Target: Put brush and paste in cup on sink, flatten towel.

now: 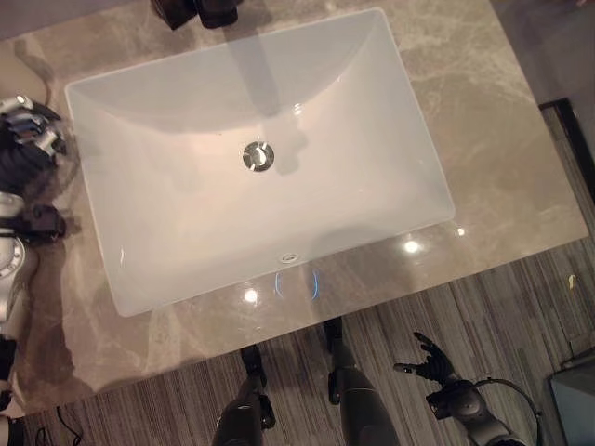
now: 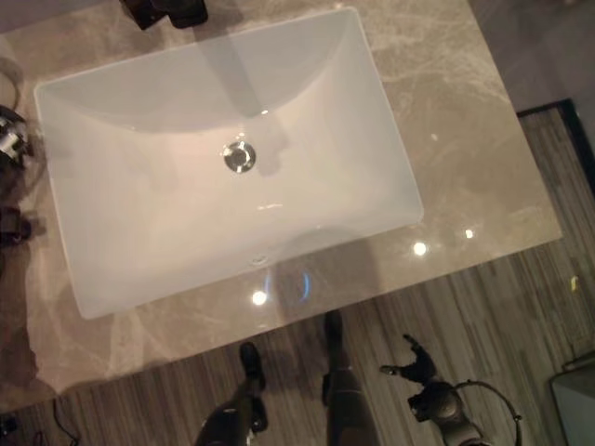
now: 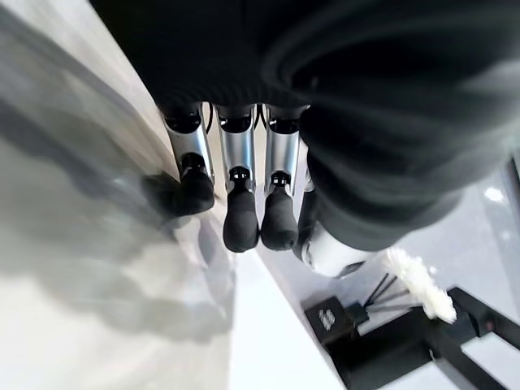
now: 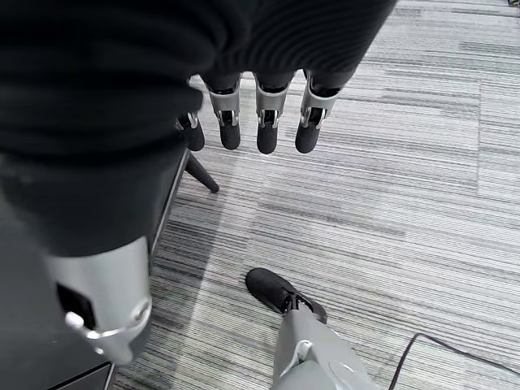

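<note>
**A:** Marble counter (image 1: 483, 139), white sink (image 1: 186, 223) sunk in it, drain (image 1: 258, 155) mid-basin. Where were the brush, paste, cup and towel?

**B:** Couldn't tell, except for the brush. The dark clutter at the counter's left edge was unreadable. Your left hand (image 1: 33, 130) was right there, fingers (image 3: 238, 203) curled, gripping the brush. Your right hand (image 1: 429, 360) hung off the counter over the carpet (image 4: 390, 187), fingers loose, empty.

**A:** Risk?

**B:** You'd likely have grabbed half blind at that edge. A stray sweep could've tipped things into the basin or onto the floor.
</note>
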### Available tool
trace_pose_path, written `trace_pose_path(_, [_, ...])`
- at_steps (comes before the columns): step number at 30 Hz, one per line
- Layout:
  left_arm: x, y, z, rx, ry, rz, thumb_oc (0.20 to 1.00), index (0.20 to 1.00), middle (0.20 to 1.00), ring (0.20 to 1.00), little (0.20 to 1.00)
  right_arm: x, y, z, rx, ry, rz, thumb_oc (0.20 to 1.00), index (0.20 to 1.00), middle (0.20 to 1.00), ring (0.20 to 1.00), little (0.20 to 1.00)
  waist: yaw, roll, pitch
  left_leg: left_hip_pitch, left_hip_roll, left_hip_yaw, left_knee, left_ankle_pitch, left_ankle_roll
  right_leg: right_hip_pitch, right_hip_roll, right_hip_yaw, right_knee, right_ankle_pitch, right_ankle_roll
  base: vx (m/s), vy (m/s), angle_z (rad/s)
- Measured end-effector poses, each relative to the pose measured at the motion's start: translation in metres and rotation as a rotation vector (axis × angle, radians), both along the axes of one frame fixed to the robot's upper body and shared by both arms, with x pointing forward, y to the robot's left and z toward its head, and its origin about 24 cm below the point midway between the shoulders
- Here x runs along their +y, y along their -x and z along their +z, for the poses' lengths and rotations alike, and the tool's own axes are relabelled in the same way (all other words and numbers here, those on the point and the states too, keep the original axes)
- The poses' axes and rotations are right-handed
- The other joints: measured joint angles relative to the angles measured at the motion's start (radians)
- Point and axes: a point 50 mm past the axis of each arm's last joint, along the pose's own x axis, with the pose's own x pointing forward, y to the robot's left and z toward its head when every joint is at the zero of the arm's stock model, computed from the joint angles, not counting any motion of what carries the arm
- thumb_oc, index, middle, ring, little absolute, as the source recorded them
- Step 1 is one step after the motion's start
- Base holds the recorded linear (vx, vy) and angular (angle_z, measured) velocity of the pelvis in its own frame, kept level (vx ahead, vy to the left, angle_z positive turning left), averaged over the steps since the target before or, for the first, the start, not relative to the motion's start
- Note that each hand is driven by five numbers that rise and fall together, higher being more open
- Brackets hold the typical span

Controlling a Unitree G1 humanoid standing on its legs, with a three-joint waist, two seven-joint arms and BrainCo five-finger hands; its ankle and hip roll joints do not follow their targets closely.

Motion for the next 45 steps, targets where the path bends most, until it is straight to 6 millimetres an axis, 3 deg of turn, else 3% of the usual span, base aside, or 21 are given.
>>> trace_pose_path(4, [0.018,0.014,-0.038,0.127,0.049,0.090,0.200,0.200,0.200,0.200,0.200,-0.006,0.010,-0.007,0.049,0.020,-0.021,1.000,1.000,1.000,1.000,1.000,0.025,0.033,-0.028,0.013,0.001,-0.010,-0.001,0.001,-0.001,0.017,-0.001,-0.006,-0.001,-0.004,0.000,-0.01,-0.019,0.05])
trace_pose_path(8, [0.040,0.018,-0.055,0.204,0.066,0.220,0.200,0.200,0.200,0.200,0.200,-0.007,0.008,-0.006,0.044,0.021,-0.026,1.000,1.000,1.000,1.000,1.000,0.028,0.057,-0.045,0.008,0.002,-0.020,0.000,0.003,-0.004,0.017,-0.001,-0.017,-0.001,-0.005,0.000,-0.03,-0.002,0.07])
trace_pose_path(11, [0.049,0.008,-0.046,0.174,0.112,0.289,0.200,0.200,0.200,0.200,0.200,-0.008,0.009,-0.006,0.049,0.024,-0.025,1.000,1.000,1.000,1.000,1.000,0.024,0.057,-0.048,-0.008,0.002,-0.027,0.000,0.009,-0.004,0.007,-0.001,-0.026,0.000,-0.001,-0.003,-0.01,0.002,0.09])
trace_pose_path(23, [0.041,-0.022,0.000,0.011,0.146,0.322,0.200,0.200,0.200,0.200,0.200,-0.006,0.012,-0.009,0.075,0.036,-0.003,1.000,1.000,1.000,1.000,1.000,-0.020,0.019,-0.054,-0.045,0.004,-0.013,0.000,0.014,-0.003,-0.039,0.004,-0.007,0.000,0.008,-0.006,0.00,-0.002,-0.03])
trace_pose_path(27, [0.042,-0.025,0.025,-0.048,0.127,0.338,0.200,0.200,0.200,0.200,0.200,-0.005,0.011,-0.009,0.071,0.030,-0.006,1.000,1.000,1.000,1.000,1.000,-0.024,0.000,-0.054,-0.073,0.006,0.000,0.000,0.016,-0.005,-0.074,0.008,0.002,0.000,0.017,-0.005,0.01,-0.011,-0.06])
trace_pose_path(45, [0.035,-0.029,0.050,-0.151,0.150,0.333,0.200,0.200,0.200,0.200,0.200,0.003,0.011,-0.012,0.072,0.012,0.010,1.000,1.000,1.000,1.000,1.000,-0.006,-0.007,-0.030,-0.097,0.009,-0.002,0.000,0.017,-0.007,-0.097,0.010,0.001,0.000,0.017,-0.005,0.00,0.001,0.00])
